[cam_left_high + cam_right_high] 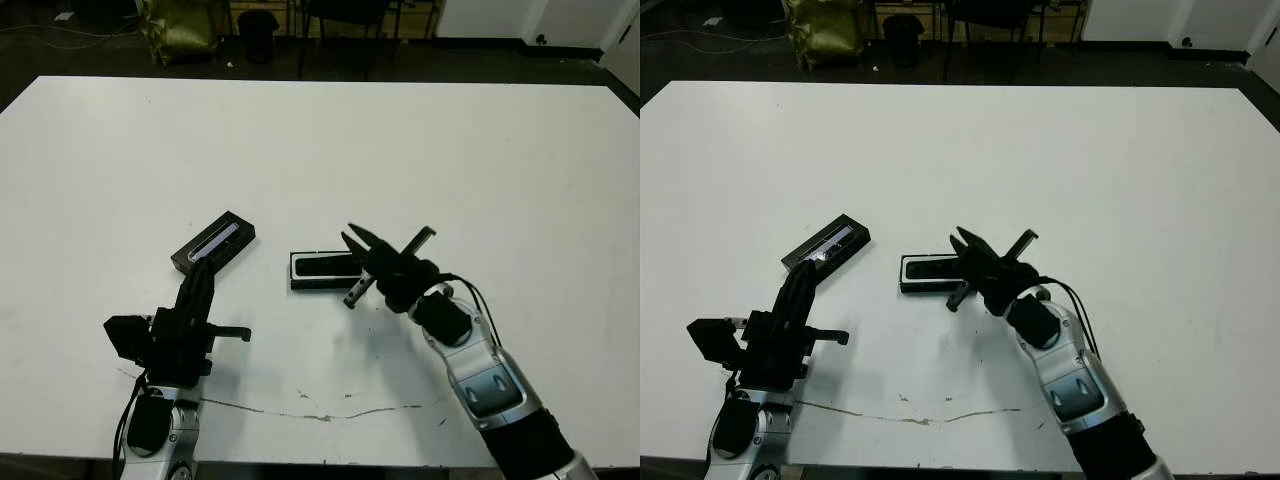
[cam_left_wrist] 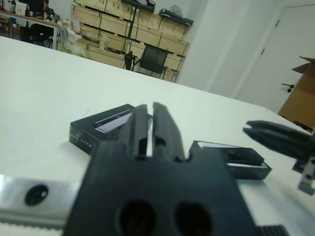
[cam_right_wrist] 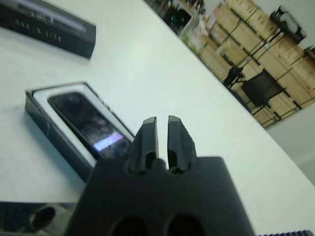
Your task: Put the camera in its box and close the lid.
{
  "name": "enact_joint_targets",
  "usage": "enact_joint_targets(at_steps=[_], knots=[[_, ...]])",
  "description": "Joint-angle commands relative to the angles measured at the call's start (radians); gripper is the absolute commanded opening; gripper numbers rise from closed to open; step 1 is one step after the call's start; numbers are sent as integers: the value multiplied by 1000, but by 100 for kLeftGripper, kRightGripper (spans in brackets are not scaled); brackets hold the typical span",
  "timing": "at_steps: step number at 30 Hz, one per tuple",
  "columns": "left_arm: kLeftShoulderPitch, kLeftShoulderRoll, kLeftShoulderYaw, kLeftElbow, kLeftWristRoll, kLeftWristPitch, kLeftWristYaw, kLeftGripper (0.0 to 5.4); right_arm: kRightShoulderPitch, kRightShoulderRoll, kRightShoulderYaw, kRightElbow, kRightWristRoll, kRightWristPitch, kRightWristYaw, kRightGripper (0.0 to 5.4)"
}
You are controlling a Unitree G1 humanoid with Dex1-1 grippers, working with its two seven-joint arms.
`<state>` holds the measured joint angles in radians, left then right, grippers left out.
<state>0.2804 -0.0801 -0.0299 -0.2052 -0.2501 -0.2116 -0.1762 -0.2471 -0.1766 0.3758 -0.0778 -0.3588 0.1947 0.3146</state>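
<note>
camera [image 3: 86,118] inside box [image 3: 47,125], lid [image 1: 213,242] apart

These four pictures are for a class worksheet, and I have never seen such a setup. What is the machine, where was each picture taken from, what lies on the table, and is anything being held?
The machine is a humanoid robot with two arms, each ending in a gripper of two black fingers. Two pictures come from its head, looking down at the white table; the other two come from cameras on its wrists, looking along the fingers. On the table lie a black lid with a pale stripe and, apart from it, a small box with white lining. The black camera already lies inside the box. The left gripper reaches toward the lid; the right gripper hovers by the box. Both are shut and hold nothing.
</note>
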Motion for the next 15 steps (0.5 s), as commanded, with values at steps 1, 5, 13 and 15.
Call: enact_joint_targets(at_steps=[1,5,13,15], knots=[[11,8,2,12,11,-1,3,0,9,-6,6,34,1,12,7,2],[15,4,1,-3,13,14,12,0,19,-15,16,44,-8,39,20,2],[17,4,-1,-4,15,13,13,0,52,-41,35,43,-17,80,53,2],[15,4,-1,-2,8,12,9,0,63,-47,34,40,-14,77,56,2]])
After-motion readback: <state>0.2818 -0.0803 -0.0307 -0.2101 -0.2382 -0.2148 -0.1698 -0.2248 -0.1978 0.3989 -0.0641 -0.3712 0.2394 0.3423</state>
